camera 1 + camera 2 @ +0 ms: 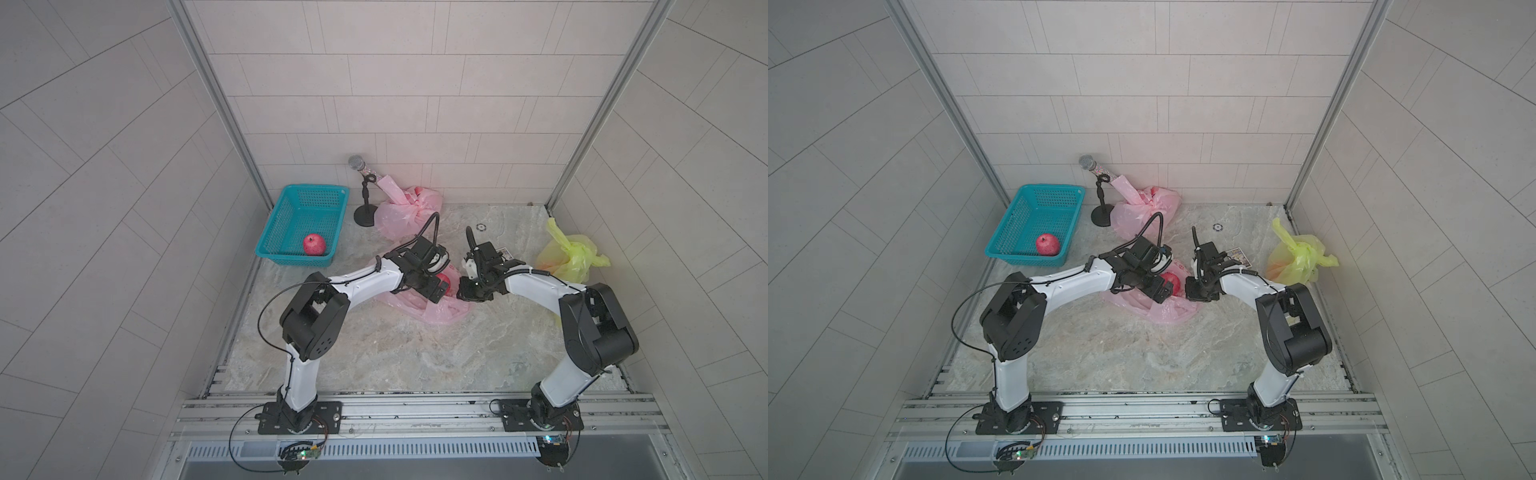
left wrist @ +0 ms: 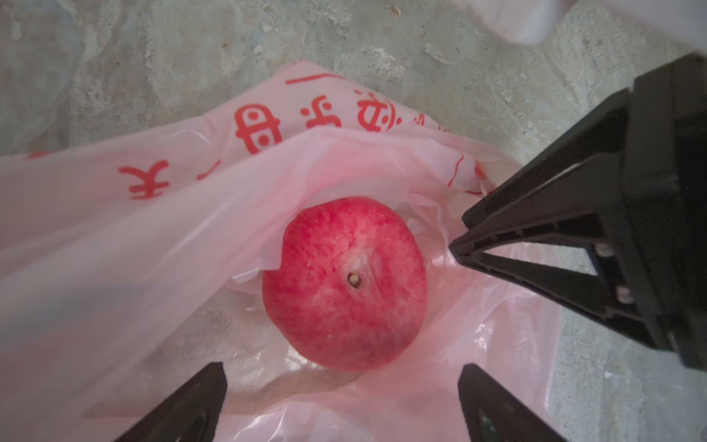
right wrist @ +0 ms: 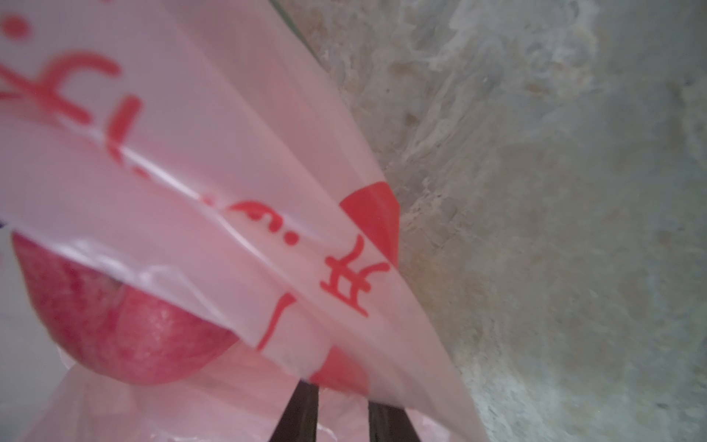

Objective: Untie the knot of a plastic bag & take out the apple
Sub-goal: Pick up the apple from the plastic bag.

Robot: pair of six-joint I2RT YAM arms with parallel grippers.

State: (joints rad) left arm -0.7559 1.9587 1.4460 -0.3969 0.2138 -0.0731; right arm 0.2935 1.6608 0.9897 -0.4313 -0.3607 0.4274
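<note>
**Workcell seen from above and from both wrists.** The work surface, a slab patterned like grey-beige marble, was enclosed on three sides by walls faced with pale rectangular tiles. Two aluminium posts were set at the back corners, and a slotted metal rail carrying both arm bases was fixed along the front edge. A teal basket holding one red fruit was placed at the back left. Just beside it a microphone on a small stand was set, touching a knotted second pink bag against the back wall. A knotted yellow bag was seen near the right wall, and a small round fitting was let into the slab behind the arms. At the centre, between the two arms, the pink bag was spread flat on the slab with its mouth open. The apple was lodged inside it, stem cavity turned toward the left wrist camera. The left gripper was held over the apple with its fingers spread wide to either side, touching nothing. The right gripper appeared to be pinched onto the bag's rim, the printed film being drawn taut from between its narrowly set fingers, though the contact itself was blurred.
</note>
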